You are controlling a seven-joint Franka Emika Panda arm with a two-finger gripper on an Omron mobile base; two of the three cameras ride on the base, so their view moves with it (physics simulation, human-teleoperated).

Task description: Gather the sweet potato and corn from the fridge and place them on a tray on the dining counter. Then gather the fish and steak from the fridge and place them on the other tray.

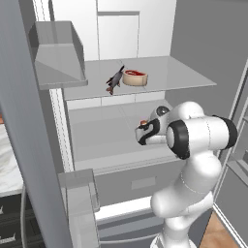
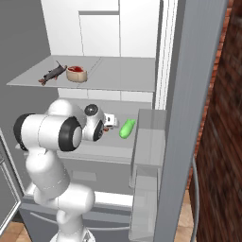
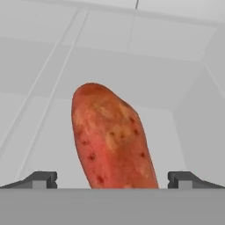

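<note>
In the left base view, the fridge (image 1: 203,34) is being shown with its doors open and the white arm reaching in over the middle shelf (image 1: 101,135). The tool (image 1: 142,127) is being held low over that shelf, and a small reddish speck at its tip is judged to be the sweet potato (image 1: 143,122). On the upper shelf (image 1: 169,75) the fish (image 1: 115,80) and the steak (image 1: 135,77) are lying side by side, nearly touching.

In the right base view, the tool (image 2: 111,121) is being pointed toward the sweet potato; the corn (image 2: 126,128) is lying just beside it on the same middle shelf, its green husk toward the open door. The fish (image 2: 51,73) and the steak (image 2: 76,73) are being seen above. The sweet potato itself is mostly being hidden here by the hand.

In the hand view, the sweet potato (image 3: 112,140) is being framed between the two fingertips (image 3: 40,179), which are standing wide apart with clear gaps on both sides; nothing is being gripped yet. The tuber is lying lengthwise, its long axis running away from the camera.

The sweet potato is being judged as firm and stiff, moderately light, with a dull, slightly rough skin that should not be slipping much. Its rounded, tapering form is being regarded as the main risk: a hold near an end could be squeezing it out. A grasp across the short width at the thickest middle part is being favoured.
</note>
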